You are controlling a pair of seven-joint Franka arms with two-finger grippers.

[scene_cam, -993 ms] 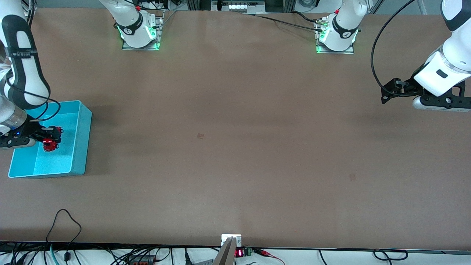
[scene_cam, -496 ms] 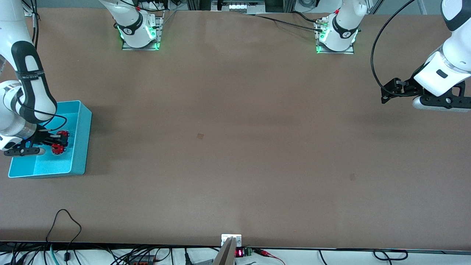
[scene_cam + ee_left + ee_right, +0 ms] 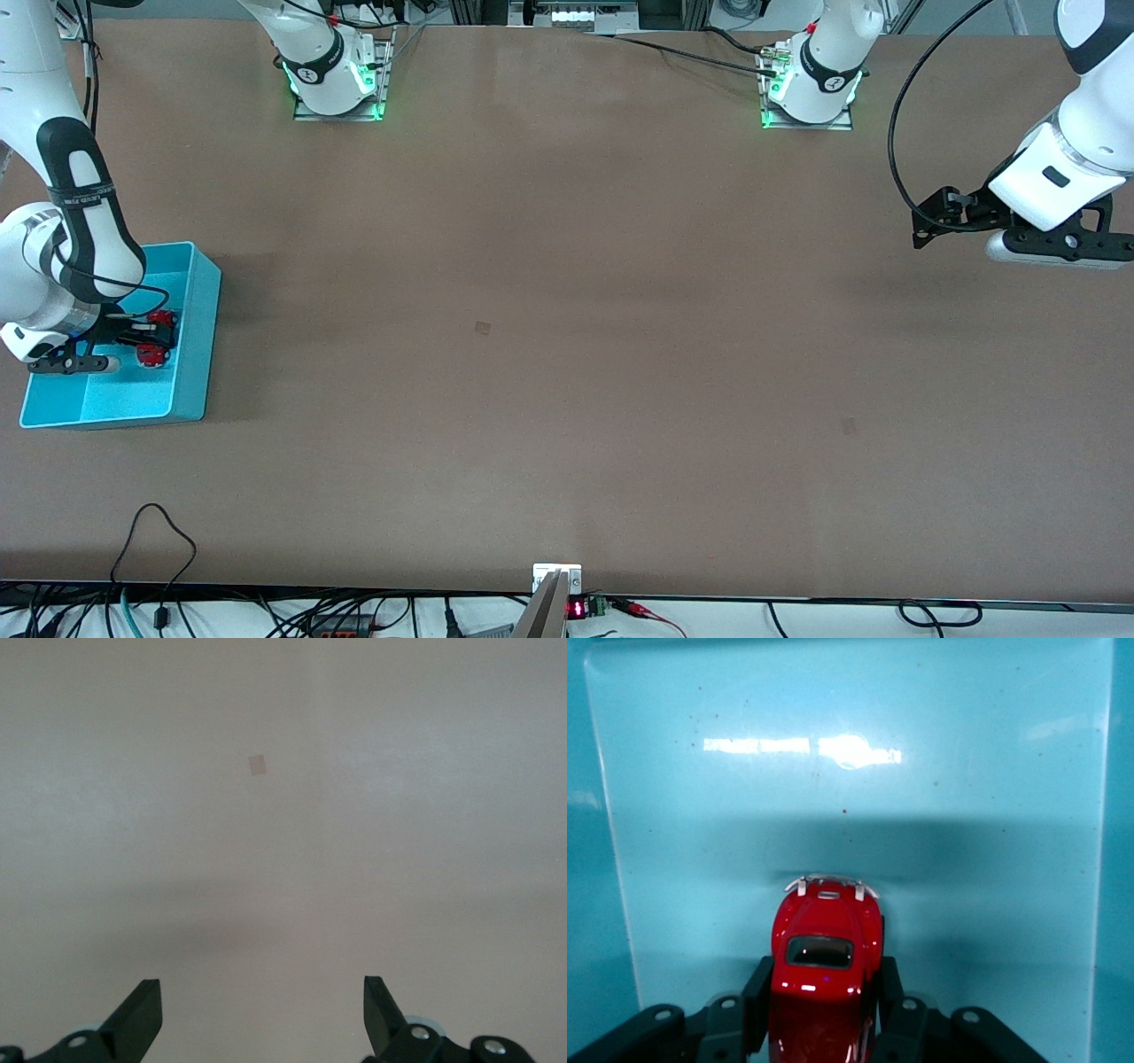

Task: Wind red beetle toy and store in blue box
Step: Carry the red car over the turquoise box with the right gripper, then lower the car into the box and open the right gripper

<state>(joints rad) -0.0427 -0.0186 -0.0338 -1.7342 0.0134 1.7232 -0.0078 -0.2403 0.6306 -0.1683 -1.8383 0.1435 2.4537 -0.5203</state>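
Observation:
The blue box (image 3: 209,337) stands at the right arm's end of the table. My right gripper (image 3: 158,337) is inside it, shut on the red beetle toy (image 3: 153,355). In the right wrist view the toy (image 3: 824,948) sits between the black fingers (image 3: 756,992) of my right gripper (image 3: 824,997). It is level, roof up, and close to the speckled box floor (image 3: 966,859); I cannot tell if it touches. My left gripper (image 3: 921,232) is open and empty, up over the bare table at the left arm's end; it also shows in the left wrist view (image 3: 261,1010).
Both arm bases (image 3: 337,80) (image 3: 811,89) stand at the table's edge farthest from the front camera. A small square mark (image 3: 483,328) lies mid-table and shows in the left wrist view (image 3: 257,765). Cables (image 3: 159,532) lie at the edge nearest the camera.
My right gripper has carried the toy within the box toward the wall that faces the table's middle, and lower. My left arm has shifted slightly.

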